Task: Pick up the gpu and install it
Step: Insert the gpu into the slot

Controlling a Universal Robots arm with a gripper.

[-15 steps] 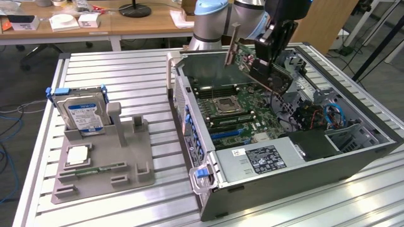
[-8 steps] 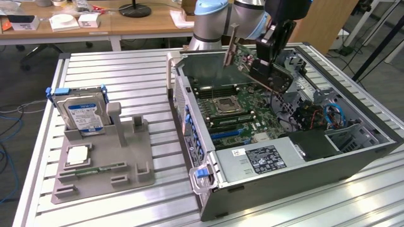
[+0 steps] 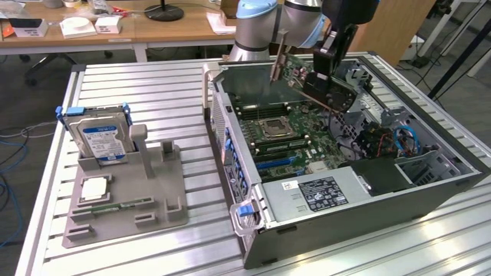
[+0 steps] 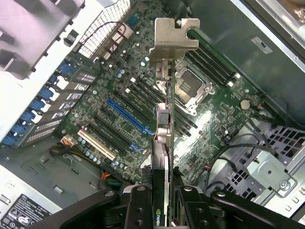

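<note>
Gripper [image 4: 164, 202] clamped on the graphics card [image 4: 167, 143], held tilted above the motherboard [image 4: 109, 90] inside the open computer case [image 3: 360, 230]. Slatted metal table [image 3: 138, 80] beneath, wooden desks [image 3: 184, 31] behind. Arm [image 3: 261, 23] angled down into the case from the desk side. Hard drive [image 3: 100, 135] upright in a grey holder [image 3: 165, 195], well apart.

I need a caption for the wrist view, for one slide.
Wrist view: the tool grips the gpu edge-on over the motherboard of the open computer case.
</note>
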